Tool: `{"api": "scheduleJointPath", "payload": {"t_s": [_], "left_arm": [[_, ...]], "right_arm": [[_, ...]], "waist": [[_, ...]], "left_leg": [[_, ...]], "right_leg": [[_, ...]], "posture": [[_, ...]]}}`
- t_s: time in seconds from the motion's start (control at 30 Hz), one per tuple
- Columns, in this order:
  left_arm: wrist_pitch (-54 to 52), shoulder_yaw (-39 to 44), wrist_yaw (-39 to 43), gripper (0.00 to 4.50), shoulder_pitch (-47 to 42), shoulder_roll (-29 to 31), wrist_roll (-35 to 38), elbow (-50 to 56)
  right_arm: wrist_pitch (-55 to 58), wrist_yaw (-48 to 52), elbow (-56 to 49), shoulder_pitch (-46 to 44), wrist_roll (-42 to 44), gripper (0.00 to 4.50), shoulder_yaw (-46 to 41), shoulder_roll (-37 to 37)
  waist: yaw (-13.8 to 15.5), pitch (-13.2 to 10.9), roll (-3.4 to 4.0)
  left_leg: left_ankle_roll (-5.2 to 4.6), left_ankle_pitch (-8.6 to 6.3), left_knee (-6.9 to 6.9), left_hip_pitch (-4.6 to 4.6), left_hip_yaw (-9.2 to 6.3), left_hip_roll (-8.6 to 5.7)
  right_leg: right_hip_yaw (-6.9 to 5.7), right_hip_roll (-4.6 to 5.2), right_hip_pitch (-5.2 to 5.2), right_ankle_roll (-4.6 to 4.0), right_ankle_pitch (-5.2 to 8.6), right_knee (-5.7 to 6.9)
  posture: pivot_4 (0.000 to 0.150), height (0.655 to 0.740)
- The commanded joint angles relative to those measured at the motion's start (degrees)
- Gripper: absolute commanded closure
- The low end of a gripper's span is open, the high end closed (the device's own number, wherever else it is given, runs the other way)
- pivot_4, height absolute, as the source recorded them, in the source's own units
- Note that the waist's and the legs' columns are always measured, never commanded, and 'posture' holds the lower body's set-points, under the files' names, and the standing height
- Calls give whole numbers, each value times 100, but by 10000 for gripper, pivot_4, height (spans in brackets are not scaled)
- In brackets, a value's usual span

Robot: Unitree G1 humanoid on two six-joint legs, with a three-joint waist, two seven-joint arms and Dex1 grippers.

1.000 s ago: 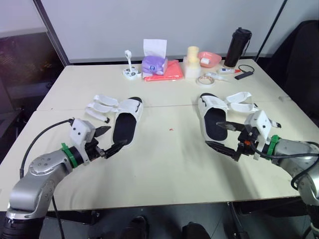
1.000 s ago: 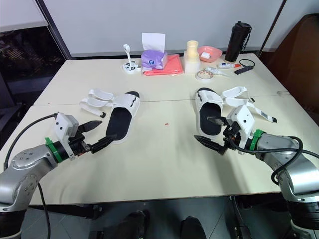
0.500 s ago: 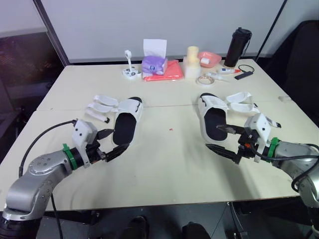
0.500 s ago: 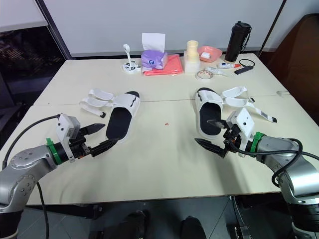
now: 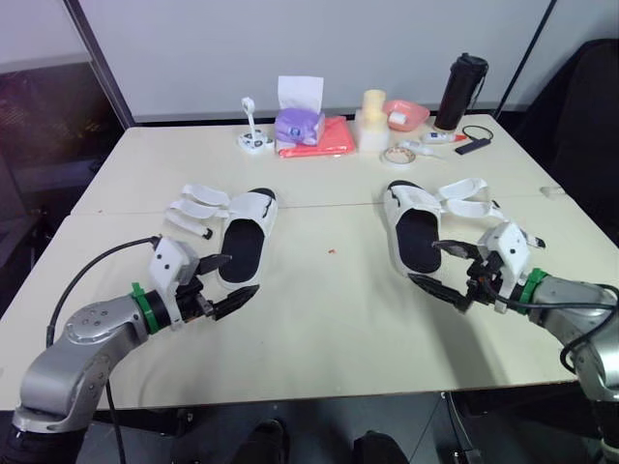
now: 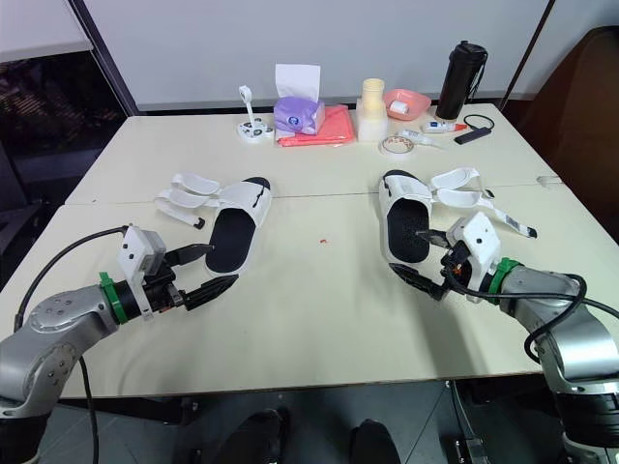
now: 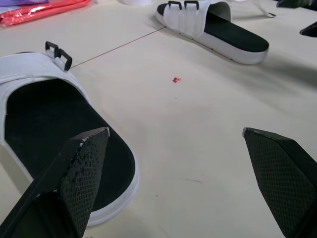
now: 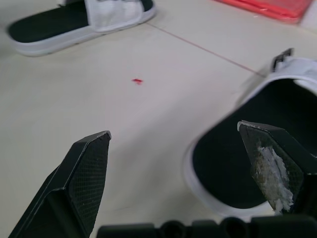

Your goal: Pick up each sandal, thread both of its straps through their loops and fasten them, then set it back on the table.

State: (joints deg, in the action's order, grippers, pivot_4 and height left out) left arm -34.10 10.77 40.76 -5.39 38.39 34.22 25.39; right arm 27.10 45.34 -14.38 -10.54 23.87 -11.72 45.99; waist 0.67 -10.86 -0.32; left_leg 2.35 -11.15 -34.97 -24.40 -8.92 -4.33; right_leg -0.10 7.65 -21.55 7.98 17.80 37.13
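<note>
Both sandals are lying flat on the table (image 5: 319,329), neither one picked up yet. The left sandal (image 5: 242,249) is sitting on the left half with its straps (image 5: 196,207) splaying out loose to the left, unthreaded. The right sandal (image 5: 414,237) is mirroring it on the right half, its straps (image 5: 469,203) flopping off to the right.

The left gripper (image 5: 239,275) is hovering just beside the left sandal's heel, fingers spread wide and holding nothing. The right gripper (image 5: 426,261) is doing the same at the right sandal's near end, also spread and empty. My guess is they're lining up on a heel each.

A tissue box (image 5: 300,124), red cloth (image 5: 334,137), tape roll (image 5: 397,155) and black bottle (image 5: 461,92) are sitting along the far edge, well apart from the work.
</note>
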Motion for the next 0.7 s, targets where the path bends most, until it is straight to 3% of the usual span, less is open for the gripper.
{"api": "scheduleJointPath", "payload": {"t_s": [0.03,0.53,0.7], "left_arm": [[192,-44,-40,0,-119,-54,-105,54],[235,-247,-178,0,-14,-273,-212,203],[76,-179,-263,0,-4,-312,-29,336]], "right_arm": [[-526,-392,229,-382,-521,353,-6,-41],[-3188,-2450,3837,-3188,-4698,353,2527,-208],[-3643,-3112,5052,-4036,-5629,353,3158,-487]], "waist": [[-2,0,0],[-165,0,0],[-184,0,0]], "left_leg": [[0,0,0,0,1,-2],[31,19,28,0,14,-9],[65,40,53,0,23,-9]], "right_leg": [[0,0,0,0,0,0],[9,-1,-24,2,-4,9],[23,-2,-44,6,-9,18]], "posture": [[1500,7400],[1500,7400],[1500,7400]]}}
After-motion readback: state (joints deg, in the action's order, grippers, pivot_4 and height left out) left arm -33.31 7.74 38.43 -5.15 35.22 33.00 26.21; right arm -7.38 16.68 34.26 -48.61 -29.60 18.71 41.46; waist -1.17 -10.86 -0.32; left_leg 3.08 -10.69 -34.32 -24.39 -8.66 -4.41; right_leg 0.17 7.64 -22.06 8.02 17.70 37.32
